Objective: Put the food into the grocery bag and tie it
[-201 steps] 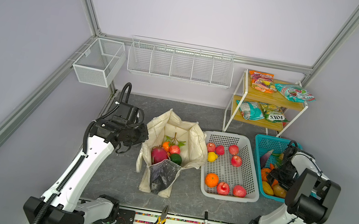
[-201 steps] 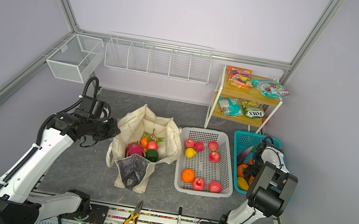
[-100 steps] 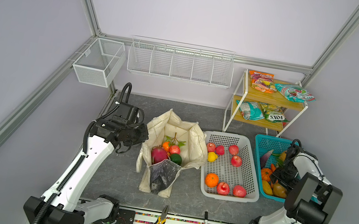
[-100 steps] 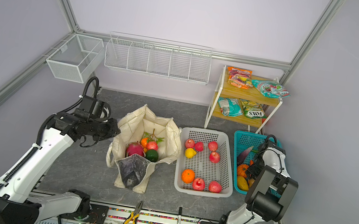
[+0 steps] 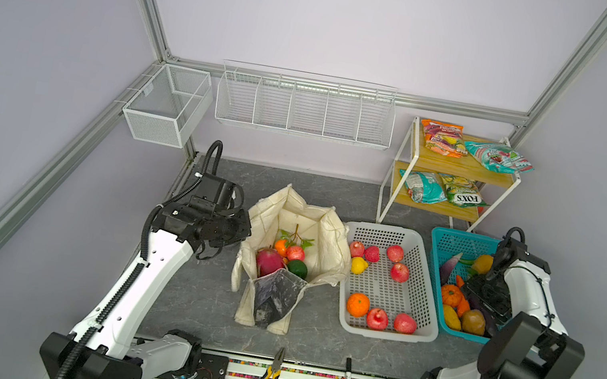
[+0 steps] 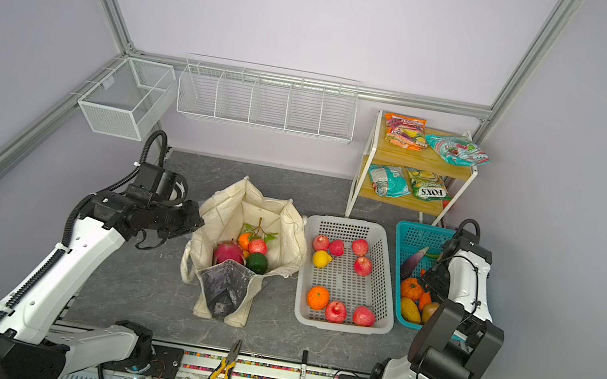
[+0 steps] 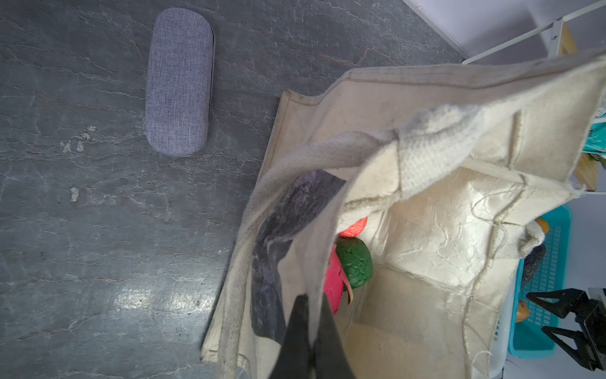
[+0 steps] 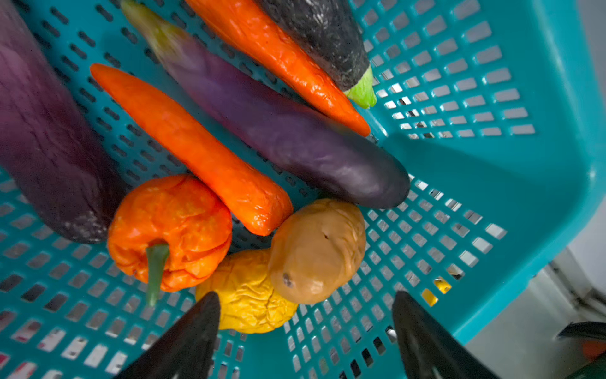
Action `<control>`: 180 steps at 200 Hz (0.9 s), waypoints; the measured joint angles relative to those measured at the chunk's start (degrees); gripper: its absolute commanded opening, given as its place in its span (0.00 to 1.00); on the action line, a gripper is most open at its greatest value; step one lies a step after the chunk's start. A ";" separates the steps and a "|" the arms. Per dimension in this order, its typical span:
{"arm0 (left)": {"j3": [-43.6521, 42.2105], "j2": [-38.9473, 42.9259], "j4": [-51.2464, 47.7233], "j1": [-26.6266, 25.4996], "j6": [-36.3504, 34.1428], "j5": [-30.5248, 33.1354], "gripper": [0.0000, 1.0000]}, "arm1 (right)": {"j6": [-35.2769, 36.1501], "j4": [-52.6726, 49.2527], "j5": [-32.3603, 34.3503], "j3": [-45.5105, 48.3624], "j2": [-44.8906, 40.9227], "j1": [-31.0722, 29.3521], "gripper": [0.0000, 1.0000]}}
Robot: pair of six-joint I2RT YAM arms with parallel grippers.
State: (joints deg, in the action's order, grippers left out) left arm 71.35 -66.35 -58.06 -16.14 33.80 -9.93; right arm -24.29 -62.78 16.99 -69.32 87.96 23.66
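the left claw (image 7: 311,305) is pinched shut on the left rim of the grocery bag (image 5: 326,241), with the cream cloth caught between its two black fingers (image 7: 295,328). the bag stands open on the grey table (image 5: 206,300), just left of the white basket (image 5: 383,227). a dragon fruit (image 5: 268,261), a green fruit (image 5: 297,268), an orange (image 5: 280,246) and a red apple (image 5: 295,253) lie packed close together at the bottom of the bag. the white basket holds a lemon (image 5: 358,265) and several loose red fruits.

the right claw (image 8: 305,295) hangs inside the teal basket (image 8: 492,170), its jaws spread wide with nothing gripped between them. just ahead of its tips a brown potato (image 8: 316,249) rests against a yellow vegetable (image 8: 249,295). an orange pepper (image 8: 170,229) touches that yellow piece. a carrot (image 8: 196,151) and a purple eggplant (image 8: 288,131) lie side by side beyond them.

snack packets (image 5: 443,139) lie on both levels of the shelf (image 5: 449,165) behind the baskets. in the left wrist view a grey case (image 7: 178,82) lies flat on the table, beside the bag but apart from it.
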 measured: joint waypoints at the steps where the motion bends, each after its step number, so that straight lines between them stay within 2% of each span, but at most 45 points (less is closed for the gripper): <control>1: -0.04 0.02 0.02 0.00 0.00 0.00 0.00 | 0.15 -0.02 -0.02 0.00 0.00 0.00 0.97; 11: -0.28 0.22 0.15 0.00 0.00 0.00 0.00 | 0.31 0.00 0.09 0.04 0.04 0.00 1.00; 44: -0.74 0.98 0.39 0.00 0.00 0.02 0.00 | 0.24 0.11 0.24 1.07 0.55 0.00 0.89; 125: -1.20 2.36 0.33 0.00 0.22 0.26 0.00 | 0.33 2.32 0.74 3.50 5.97 1.31 0.89; 146: -1.20 2.34 0.35 0.00 0.22 0.26 0.00 | 0.33 2.73 0.79 3.50 6.34 1.51 0.93; 164: -1.20 2.32 0.35 0.00 0.20 0.26 0.00 | 0.35 3.04 0.94 3.50 6.84 1.84 1.00; 180: -1.20 2.25 0.35 0.00 0.20 0.26 0.00 | 0.50 3.26 0.94 3.50 7.15 2.29 0.95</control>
State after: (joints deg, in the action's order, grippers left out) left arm 70.15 -64.10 -57.71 -16.14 34.00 -9.67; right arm -23.79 -59.53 17.93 -65.82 95.11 25.96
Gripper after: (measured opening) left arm 0.048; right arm 0.981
